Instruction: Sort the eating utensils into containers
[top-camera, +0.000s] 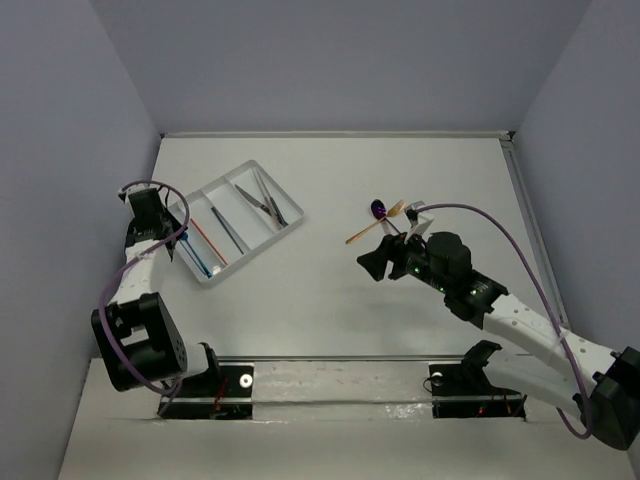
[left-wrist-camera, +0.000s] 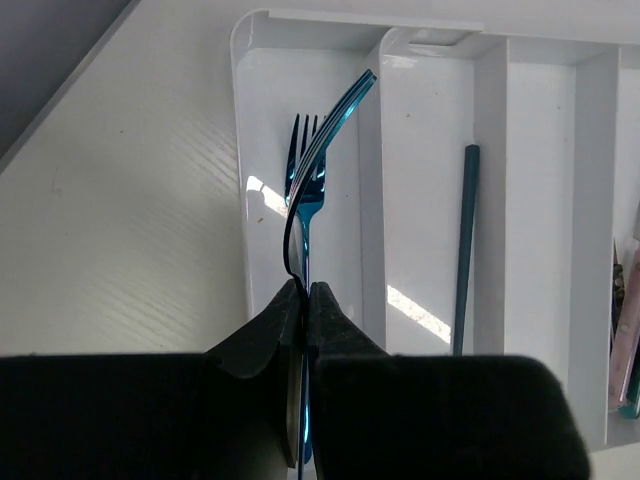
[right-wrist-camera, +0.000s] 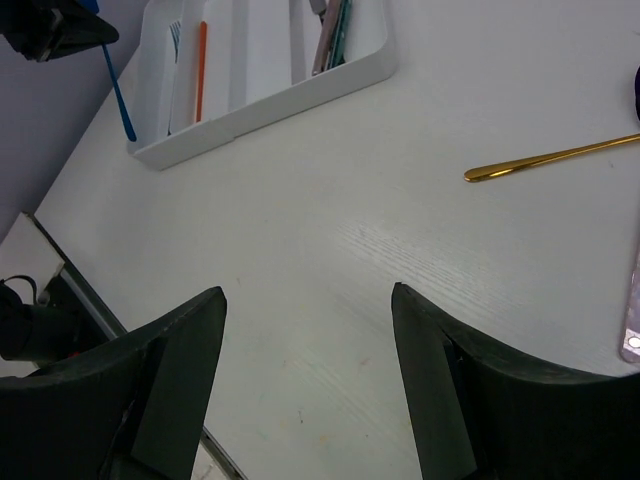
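Blue metal shows between the fingers of the left gripper (left-wrist-camera: 303, 290), which are pressed together on the handle of a blue fork (left-wrist-camera: 345, 105). It hangs tilted, tines forward, over the outermost compartment of the white tray (left-wrist-camera: 240, 150). We read that position as deliberate: a second blue fork (left-wrist-camera: 312, 215) already lies flat in that compartment, so like seems to be joining like. The tines reach toward the divider, so we judge that the fork needs to be lined up with the compartment before it is let go, or it may end up propped on the wall.

The next compartment holds a dark teal handle (left-wrist-camera: 465, 250), and from the other wrist we also see an orange utensil (right-wrist-camera: 200, 70) lying in the tray.

The right gripper (right-wrist-camera: 305, 300) has its fingers well apart and holds nothing. It hovers above the bare table (right-wrist-camera: 330, 220), near a gold utensil (right-wrist-camera: 550, 160) that lies loose there. In the overhead view a purple utensil (top-camera: 378, 209) lies just beside the gold one. We take that open stance as readiness for the next pick, probably the gold piece.
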